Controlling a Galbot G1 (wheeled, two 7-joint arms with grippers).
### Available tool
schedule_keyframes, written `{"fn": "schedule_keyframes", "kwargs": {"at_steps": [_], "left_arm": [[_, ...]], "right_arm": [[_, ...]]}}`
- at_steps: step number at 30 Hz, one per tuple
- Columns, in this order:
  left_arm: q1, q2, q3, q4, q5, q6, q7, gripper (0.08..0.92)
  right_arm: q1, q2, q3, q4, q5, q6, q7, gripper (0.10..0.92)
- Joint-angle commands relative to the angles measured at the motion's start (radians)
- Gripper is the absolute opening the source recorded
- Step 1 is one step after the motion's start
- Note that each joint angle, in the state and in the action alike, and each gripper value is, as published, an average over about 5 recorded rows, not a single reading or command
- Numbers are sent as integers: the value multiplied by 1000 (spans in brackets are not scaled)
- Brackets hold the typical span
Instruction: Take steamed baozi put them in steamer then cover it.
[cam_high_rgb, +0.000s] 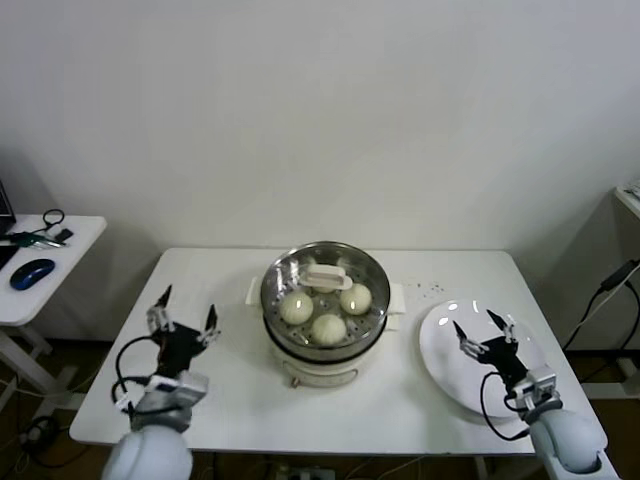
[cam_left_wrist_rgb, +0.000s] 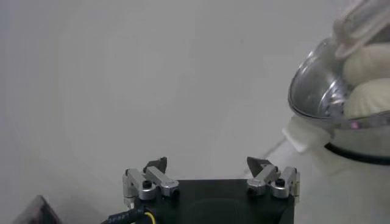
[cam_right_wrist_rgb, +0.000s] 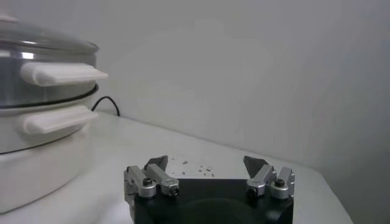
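Head view has the steamer (cam_high_rgb: 325, 312) sitting mid-counter, a bit toward the far edge, and the cover (cam_high_rgb: 325, 290) looks already seated on it with its cream handle centred. Through the glass we count 3 baozi (cam_high_rgb: 328, 327) clearly; a 4th may be hiding under the handle, can't tell. The white plate (cam_high_rgb: 440, 345) near the right edge is bare.

Left claw (cam_high_rgb: 186, 318) hovers over the counter (cam_high_rgb: 230, 400) near the left edge, fingers spread wide, holding nothing. Right claw (cam_high_rgb: 482, 334) is above the plate, also spread apart and empty.

So we reckon the job's basically done. What's left is checking the lid sits flat all round the rim, then keeping both arms low and clear of the side handles so nothing nudges the pot.
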Motion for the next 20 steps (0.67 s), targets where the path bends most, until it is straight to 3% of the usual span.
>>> {"fn": "schedule_keyframes", "kwargs": {"at_steps": [1, 20], "left_arm": [[181, -157, -255, 134, -513, -505, -32, 823], [195, -165, -217, 170, -555, -525, -10, 823]], "right_arm": [[-33, 7, 4, 39, 4, 16, 1, 823], [-45, 22, 17, 28, 8, 43, 1, 823]]}}
